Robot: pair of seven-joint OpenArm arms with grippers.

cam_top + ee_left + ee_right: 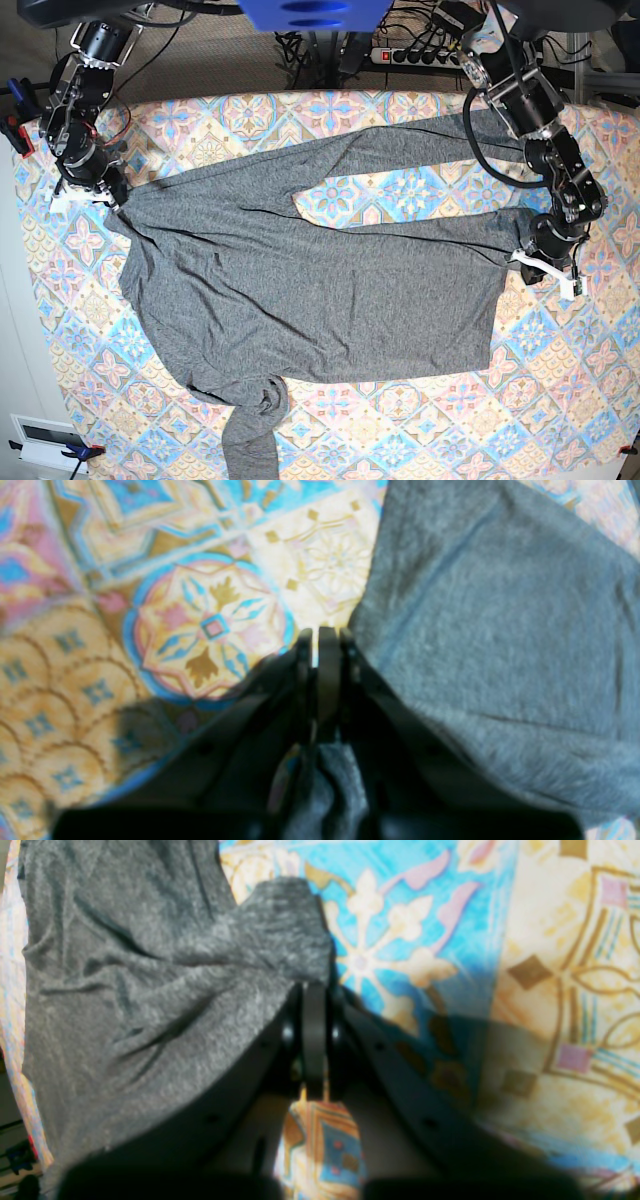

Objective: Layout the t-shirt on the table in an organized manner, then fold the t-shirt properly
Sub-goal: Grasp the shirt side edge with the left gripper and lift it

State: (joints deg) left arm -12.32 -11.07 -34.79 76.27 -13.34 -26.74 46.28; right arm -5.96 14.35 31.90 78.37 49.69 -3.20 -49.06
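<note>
The t-shirt [300, 290] lies spread across the middle of the table [420, 430], its body wide and mostly flat. One long sleeve reaches toward the far right corner; the other is bunched and trails off the near edge. The right gripper [108, 197], jaws together, pinches the shirt's corner near the table's left edge. The left gripper [530, 252], jaws clamped on cloth, holds the shirt's edge near the right edge.
</note>
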